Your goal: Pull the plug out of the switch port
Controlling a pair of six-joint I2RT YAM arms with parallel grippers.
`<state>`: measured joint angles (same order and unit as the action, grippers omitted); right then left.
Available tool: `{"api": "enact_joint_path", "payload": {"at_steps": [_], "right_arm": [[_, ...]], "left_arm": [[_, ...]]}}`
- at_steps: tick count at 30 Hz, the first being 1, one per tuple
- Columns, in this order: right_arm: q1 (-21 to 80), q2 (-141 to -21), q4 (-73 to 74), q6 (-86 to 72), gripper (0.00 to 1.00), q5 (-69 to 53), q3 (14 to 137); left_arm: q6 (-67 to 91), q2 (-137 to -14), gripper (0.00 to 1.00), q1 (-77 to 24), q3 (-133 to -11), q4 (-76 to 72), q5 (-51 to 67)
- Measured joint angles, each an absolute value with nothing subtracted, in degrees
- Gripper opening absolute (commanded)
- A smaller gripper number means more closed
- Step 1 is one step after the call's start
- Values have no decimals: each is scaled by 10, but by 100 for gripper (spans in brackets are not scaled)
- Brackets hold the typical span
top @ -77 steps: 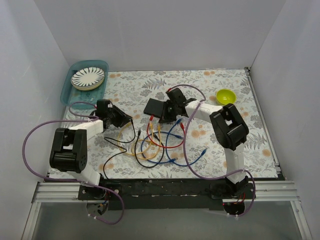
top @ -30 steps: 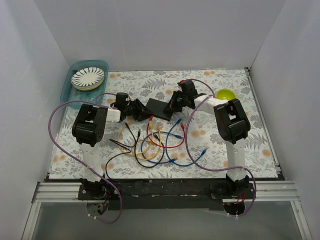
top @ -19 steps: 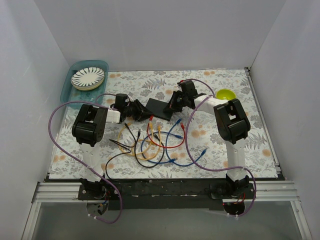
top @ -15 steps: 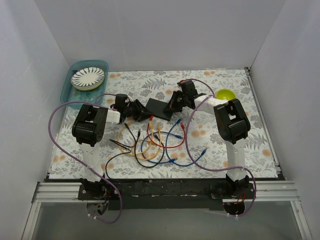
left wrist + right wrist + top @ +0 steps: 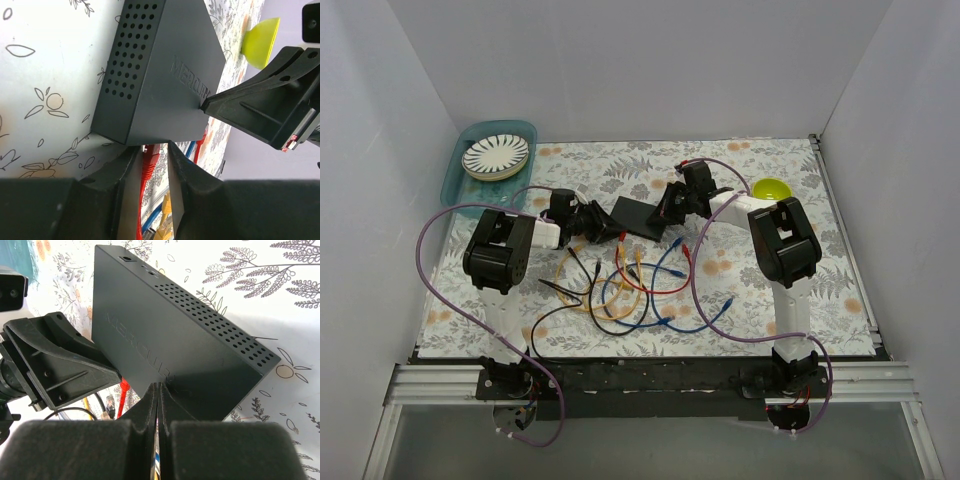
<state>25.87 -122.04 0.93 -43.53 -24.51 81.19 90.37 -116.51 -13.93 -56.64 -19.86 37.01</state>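
The switch (image 5: 642, 216) is a flat matte-black box on the floral mat, tilted; it also shows in the left wrist view (image 5: 165, 75) and the right wrist view (image 5: 165, 325). A red plug (image 5: 149, 159) sits in a port on its near edge. My left gripper (image 5: 603, 226) is open, its fingers (image 5: 182, 170) either side of the red plug, with a gap on the right side. My right gripper (image 5: 672, 208) is shut, its closed tips (image 5: 159, 386) pressed on the switch's top face near its edge.
Loose red, blue, yellow and black cables (image 5: 630, 290) lie tangled in front of the switch. A yellow bowl (image 5: 772, 190) stands at the back right. A teal tray (image 5: 460, 180) holding a striped plate (image 5: 495, 155) is at the back left.
Since 2.6 s ago my left gripper has swung right to the switch's plug edge and my right gripper has moved back onto the switch. Over the last second almost nothing moved.
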Motion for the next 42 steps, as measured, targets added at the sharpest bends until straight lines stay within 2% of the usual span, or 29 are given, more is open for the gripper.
{"api": "enact_joint_path", "payload": {"at_steps": [2,6,12,15,19,24,27,29,31,33,35,42], "right_arm": [[258,-1220,9,-435,1,-246,812],[258,-1220,9,-435,1,-246,811],[258,-1220,3,-435,1,-249,808],[258,-1220,2,-435,1,-249,808],[258,-1220,2,-435,1,-249,808],[258,-1220,2,-435,1,-249,808],[258,-1220,2,-435,1,-250,807],[258,-1220,2,-435,1,-250,807],[258,-1220,2,-435,1,-250,807],[258,-1220,2,-435,1,-250,807],[258,-1220,1,-435,1,-250,807],[258,-1206,2,-430,1,-240,792]], "left_arm": [[895,-1164,20,-139,-568,-195,370],[885,-1164,10,-139,-572,-186,369],[885,-1164,2,-139,-573,-185,369],[884,-1164,4,-139,-573,-185,369],[880,-1164,15,-139,-573,-185,374],[871,-1164,17,-139,-572,-184,375],[867,-1163,25,-139,-568,-176,373],[865,-1163,26,-139,-568,-176,373],[862,-1161,19,-140,-568,-173,373],[859,-1160,5,-140,-568,-168,369],[857,-1159,0,-140,-568,-165,369],[854,-1158,0,-140,-569,-164,369]]}}
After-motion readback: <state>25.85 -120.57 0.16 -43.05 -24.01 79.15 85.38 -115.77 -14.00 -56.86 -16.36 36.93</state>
